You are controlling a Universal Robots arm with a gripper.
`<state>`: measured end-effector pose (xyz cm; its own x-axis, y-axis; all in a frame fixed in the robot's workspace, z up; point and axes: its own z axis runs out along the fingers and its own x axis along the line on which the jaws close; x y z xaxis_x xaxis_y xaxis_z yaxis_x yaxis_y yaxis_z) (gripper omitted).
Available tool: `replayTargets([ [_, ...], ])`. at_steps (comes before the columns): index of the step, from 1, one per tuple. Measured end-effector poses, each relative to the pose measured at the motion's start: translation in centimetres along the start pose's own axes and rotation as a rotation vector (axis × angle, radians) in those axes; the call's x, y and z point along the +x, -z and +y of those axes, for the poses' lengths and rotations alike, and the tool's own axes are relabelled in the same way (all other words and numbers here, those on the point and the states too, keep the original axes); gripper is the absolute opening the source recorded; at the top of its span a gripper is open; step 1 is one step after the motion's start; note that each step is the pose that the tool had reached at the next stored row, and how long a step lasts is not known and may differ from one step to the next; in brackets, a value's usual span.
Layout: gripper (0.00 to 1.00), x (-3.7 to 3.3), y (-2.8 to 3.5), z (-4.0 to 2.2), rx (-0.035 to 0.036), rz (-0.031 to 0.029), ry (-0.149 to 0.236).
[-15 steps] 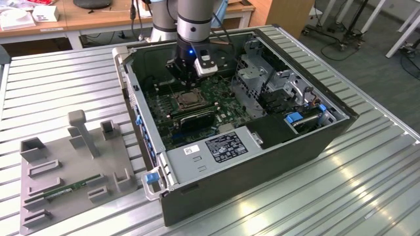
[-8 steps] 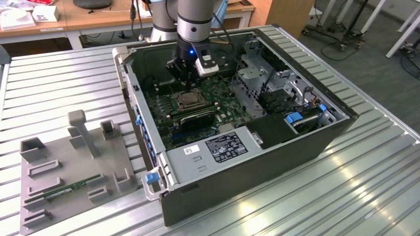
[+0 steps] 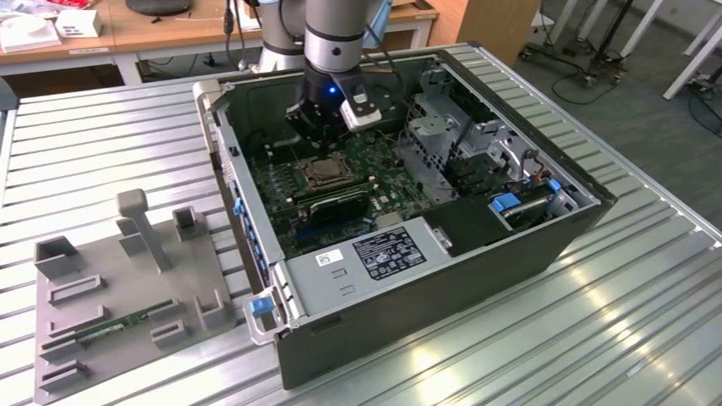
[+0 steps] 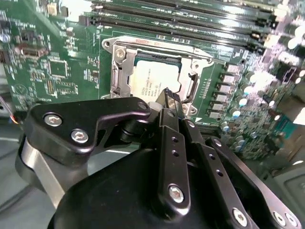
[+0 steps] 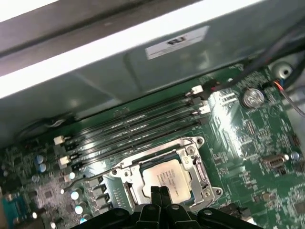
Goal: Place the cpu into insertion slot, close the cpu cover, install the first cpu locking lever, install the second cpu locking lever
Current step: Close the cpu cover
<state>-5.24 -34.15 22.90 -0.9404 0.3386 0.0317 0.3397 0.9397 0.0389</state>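
Note:
The cpu lies flat in the insertion slot on the green board, its pale metal face up. The cpu cover is folded down around it as a silvery frame. In the second wrist view the cpu sits inside the cover, and a thin wire lever runs along the slot's far edge. My gripper hovers just above the near edge of the cpu, its two black fingertips pressed together with nothing between them. In the exterior view the gripper hangs inside the case over the cpu.
The open computer case stands on a slatted metal table. Long black memory slots run beside the socket, and a drive cage fills the case's right. A grey fixture with a memory stick lies at the exterior view's left.

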Motion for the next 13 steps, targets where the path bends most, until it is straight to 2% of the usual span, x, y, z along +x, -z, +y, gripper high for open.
replayTargets([
  [13, 0.11, 0.00, -0.17, -0.01, 0.0075, 0.0092, 0.236],
])
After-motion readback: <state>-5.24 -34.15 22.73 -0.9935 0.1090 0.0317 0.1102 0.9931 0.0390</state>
